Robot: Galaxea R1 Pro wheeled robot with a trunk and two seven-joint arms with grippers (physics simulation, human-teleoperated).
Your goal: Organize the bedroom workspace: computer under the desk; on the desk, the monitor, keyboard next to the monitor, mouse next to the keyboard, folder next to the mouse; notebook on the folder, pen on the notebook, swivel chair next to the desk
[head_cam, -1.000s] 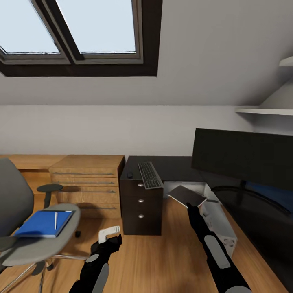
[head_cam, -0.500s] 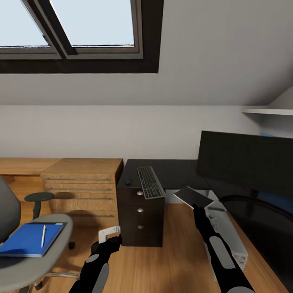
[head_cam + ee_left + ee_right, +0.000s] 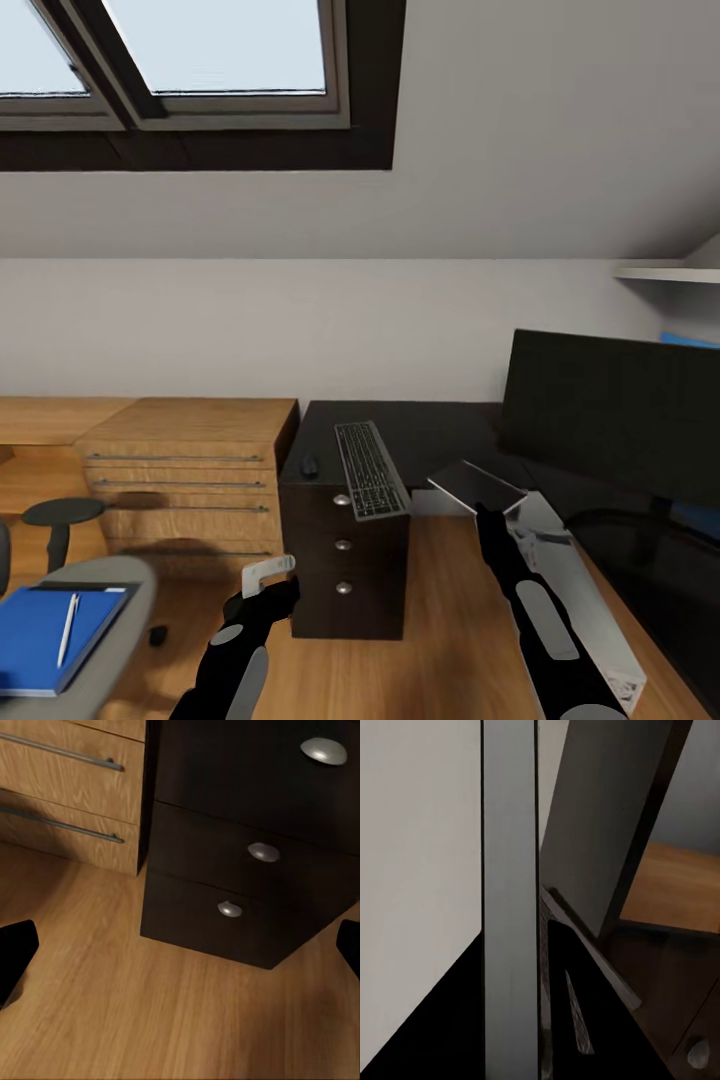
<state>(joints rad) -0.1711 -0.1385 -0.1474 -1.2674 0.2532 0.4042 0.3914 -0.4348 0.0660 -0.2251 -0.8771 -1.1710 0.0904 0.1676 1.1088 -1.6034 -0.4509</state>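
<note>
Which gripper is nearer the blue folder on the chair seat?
Left. The left gripper hangs low over the floor, a short way to the side of the folder. The right gripper, holding the notebook, is farther off, beyond the drawer unit.

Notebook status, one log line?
right gripper: holding notebook | left gripper: open, empty | folder: on swivel chair

1. One monitor (image 3: 612,412) on the desk (image 3: 440,430); one keyboard (image 3: 371,468) and one mouse (image 3: 309,465) left of it
2. One notebook (image 3: 477,486); one computer (image 3: 585,598)
3. One folder (image 3: 40,636); one pen (image 3: 67,629)
4. Three drawer knobs (image 3: 263,852); two grippers
</note>
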